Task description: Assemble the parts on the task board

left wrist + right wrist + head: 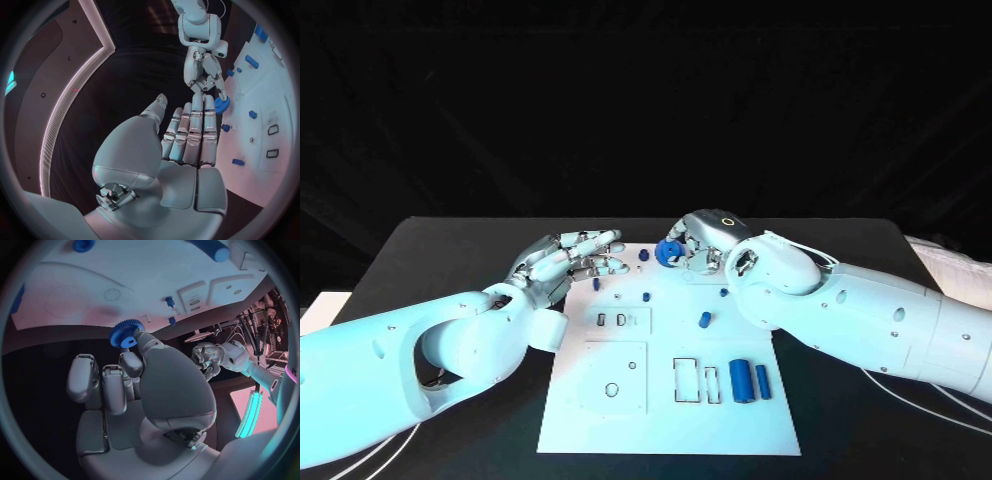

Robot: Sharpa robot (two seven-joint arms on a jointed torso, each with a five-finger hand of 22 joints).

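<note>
Head view: the right hand (704, 240) sits over the far edge of the board (661, 420), about 12 o'clock from the board's middle. Its fingers are curled in, and a blue gear (669, 251) is pinched at their tips. The left hand (571, 260) lies at roughly 10 o'clock from the board's middle, over its far left corner, fingers loosely apart and holding nothing. Two blue cylinders (750, 381) lie side by side on the board at about 4 o'clock, and a small blue peg (705, 320) lies near the middle.

Left wrist view: the left hand (181, 145) has straight fingers (195, 131) side by side, the thumb apart, the palm empty. Beyond it the right hand (205, 75) holds the gear (222, 103) just at the board's (275, 165) edge.

Right wrist view: the right hand (134, 390) pinches the gear (127, 334) between thumb and a finger, the others curled, close to the board (125, 275).
</note>
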